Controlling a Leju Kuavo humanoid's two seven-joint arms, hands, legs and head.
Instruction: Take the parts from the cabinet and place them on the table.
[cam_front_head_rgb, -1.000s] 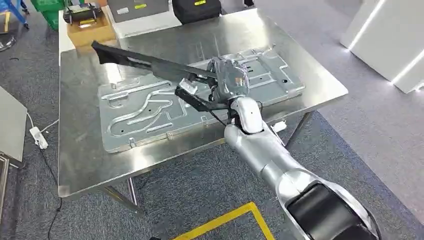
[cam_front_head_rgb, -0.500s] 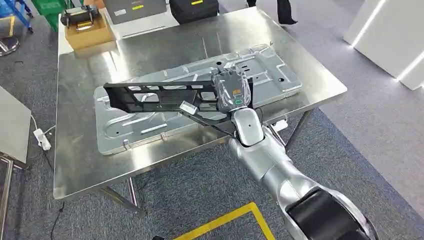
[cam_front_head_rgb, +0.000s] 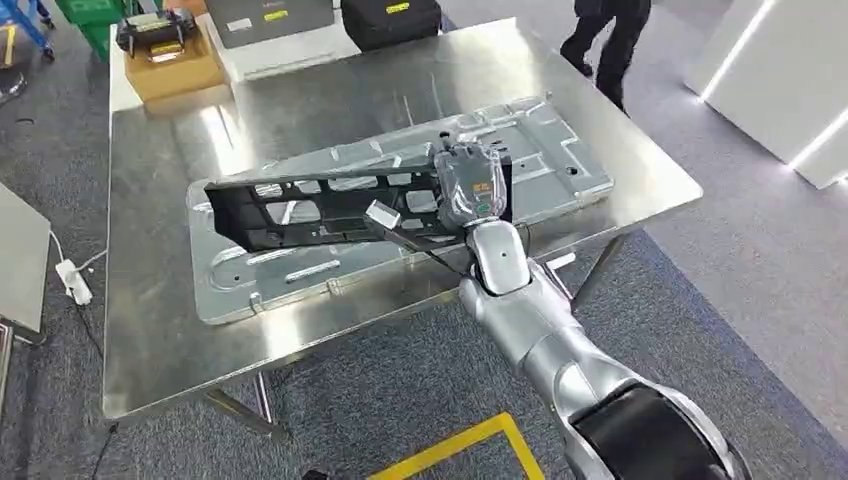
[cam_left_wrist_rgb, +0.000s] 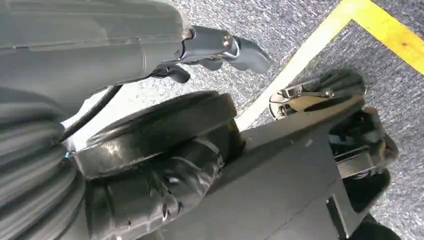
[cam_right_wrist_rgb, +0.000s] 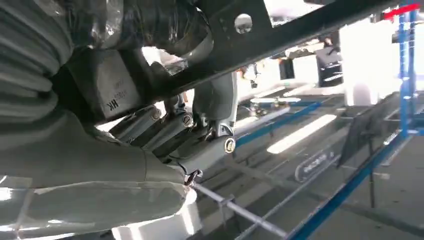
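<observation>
My right hand (cam_front_head_rgb: 472, 188) grasps the long black slotted frame (cam_front_head_rgb: 320, 205) above the stamped metal panel (cam_front_head_rgb: 540, 150); my left hand (cam_left_wrist_rgb: 220, 47) hangs slack, fingers loose and empty.

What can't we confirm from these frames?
- Whether the black part touches the metal panel: head view looks down, gap not readable.
- Right hand fingers: head view, hidden under its cover.
</observation>
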